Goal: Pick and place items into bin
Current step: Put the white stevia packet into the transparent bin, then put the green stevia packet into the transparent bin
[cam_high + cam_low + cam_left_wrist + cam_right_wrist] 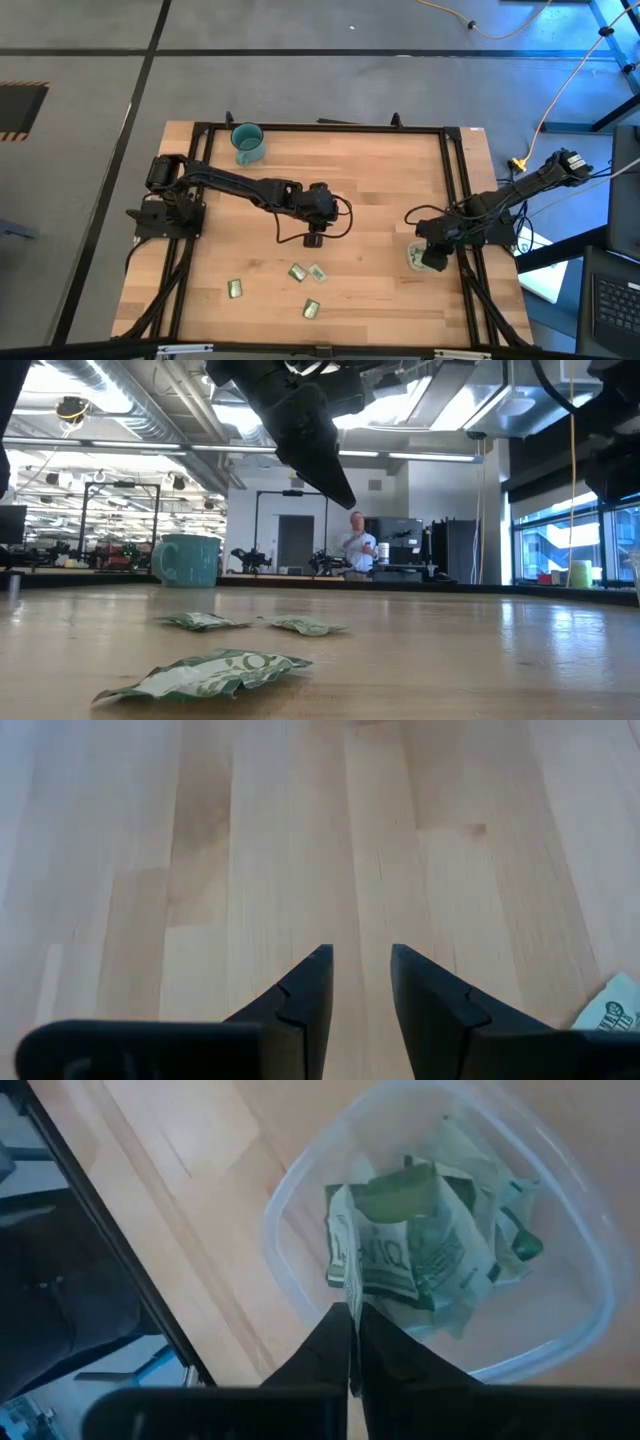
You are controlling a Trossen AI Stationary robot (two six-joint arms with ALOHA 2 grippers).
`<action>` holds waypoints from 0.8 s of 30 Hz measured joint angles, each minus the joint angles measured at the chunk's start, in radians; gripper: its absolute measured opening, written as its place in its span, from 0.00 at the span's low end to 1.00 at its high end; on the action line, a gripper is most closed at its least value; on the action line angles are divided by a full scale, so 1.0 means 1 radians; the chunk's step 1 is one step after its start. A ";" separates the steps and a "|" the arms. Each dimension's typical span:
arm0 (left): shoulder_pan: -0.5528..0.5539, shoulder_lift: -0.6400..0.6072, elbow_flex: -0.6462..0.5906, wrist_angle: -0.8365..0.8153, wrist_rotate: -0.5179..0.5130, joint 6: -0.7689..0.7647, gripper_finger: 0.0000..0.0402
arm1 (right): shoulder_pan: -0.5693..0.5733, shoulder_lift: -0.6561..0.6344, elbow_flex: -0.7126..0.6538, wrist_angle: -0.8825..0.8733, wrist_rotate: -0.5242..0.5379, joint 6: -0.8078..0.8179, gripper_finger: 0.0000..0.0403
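Note:
Several pale green foil packets lie flat on the wooden table near its front edge (297,271) (235,289) (311,308); the low view shows them too (205,672). My left gripper (360,960) hangs open above bare wood at the table's middle (313,238), with nothing between its fingers. A packet's corner (610,1010) shows beside it. At the table's right edge my right gripper (352,1315) is shut on a green packet (385,1250) above the clear bin (300,1295), which holds several crumpled packets (505,1230). My right gripper pinches one end of the green packet (349,1292) between its two fingers. The fingers slant down from above. The packet hangs past the fingertips over the bin's opening. Whether it touches the packets inside, I cannot tell.
A teal mug (247,142) stands at the table's far left. A black frame rail (110,1240) runs close beside the bin. Bare wood lies between the two arms. Far behind the table a person (356,545) stands in the room.

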 joint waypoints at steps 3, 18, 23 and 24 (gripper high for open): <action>0.000 0.000 0.000 -0.002 0.000 -0.007 0.24 | 0.000 0.000 0.000 0.000 0.000 -0.004 0.06; -0.031 0.000 0.000 -0.147 -0.001 0.052 0.24 | 0.000 -0.001 0.129 -0.126 0.140 -0.055 0.32; -0.085 0.000 0.000 -0.228 0.010 0.101 0.24 | 0.000 -0.002 0.237 -0.181 0.388 -0.167 0.32; -0.098 0.000 0.000 -0.244 0.028 0.102 0.24 | -0.001 -0.002 0.253 -0.180 0.428 -0.190 0.32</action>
